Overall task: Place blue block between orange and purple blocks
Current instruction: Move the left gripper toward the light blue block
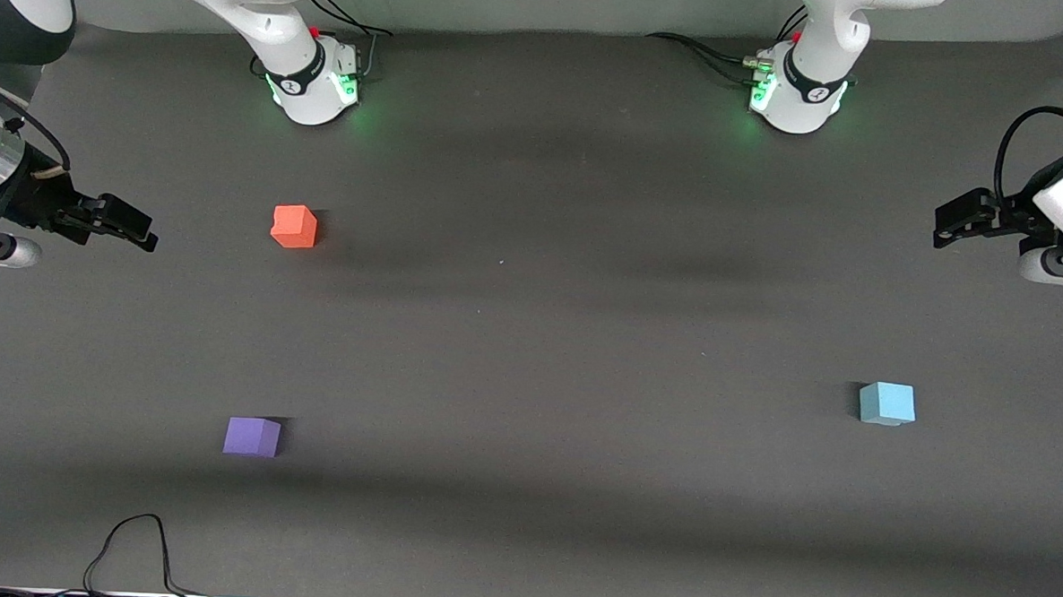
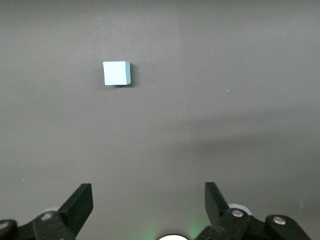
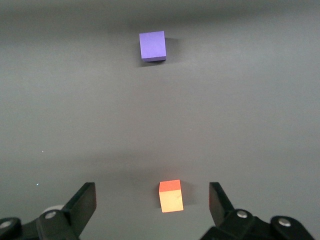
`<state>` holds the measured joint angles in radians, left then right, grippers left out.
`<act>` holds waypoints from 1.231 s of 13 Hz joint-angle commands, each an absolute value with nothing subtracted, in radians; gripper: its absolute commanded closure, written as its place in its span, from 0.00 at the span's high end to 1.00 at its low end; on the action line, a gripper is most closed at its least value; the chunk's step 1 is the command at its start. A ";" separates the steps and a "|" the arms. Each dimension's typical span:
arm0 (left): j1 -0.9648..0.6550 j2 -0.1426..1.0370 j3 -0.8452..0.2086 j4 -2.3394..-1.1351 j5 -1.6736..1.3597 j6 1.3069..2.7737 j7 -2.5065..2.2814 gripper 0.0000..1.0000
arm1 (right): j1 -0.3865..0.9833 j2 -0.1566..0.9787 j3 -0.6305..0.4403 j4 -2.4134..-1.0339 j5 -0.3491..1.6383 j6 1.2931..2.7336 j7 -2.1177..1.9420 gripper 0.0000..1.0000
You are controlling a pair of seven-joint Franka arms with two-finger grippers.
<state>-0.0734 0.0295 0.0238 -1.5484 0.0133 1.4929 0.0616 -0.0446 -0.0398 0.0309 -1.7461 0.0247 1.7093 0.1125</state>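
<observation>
blue block [image 1: 887,404] sits at the left arm's end of the table, well apart from orange block [image 1: 294,226] and purple block [image 1: 252,436]. left gripper [image 1: 947,222] is closest, fingers spread, empty. right gripper [image 1: 135,227] waits, fingers spread.

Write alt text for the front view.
Three cubes sit apart on a dark table: the blue block toward the left arm's end, the orange block and purple block toward the right arm's. The left gripper and right gripper hang open, empty.
</observation>
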 commanded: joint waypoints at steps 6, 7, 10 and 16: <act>-0.078 0.026 0.048 -1.568 0.002 1.505 0.069 1.00 | -0.045 -0.067 0.002 -1.784 0.031 1.720 0.092 1.00; -0.052 0.044 0.048 -1.560 0.003 1.514 0.089 1.00 | -0.044 -0.064 0.003 -1.783 0.031 1.720 0.092 1.00; 0.023 0.109 0.048 -1.513 0.015 1.546 0.205 1.00 | -0.008 -0.063 0.011 -1.773 0.031 1.717 0.094 1.00; 0.081 0.184 0.048 -1.497 0.014 1.617 0.265 1.00 | 0.006 -0.060 0.011 -1.772 0.031 1.720 0.094 1.00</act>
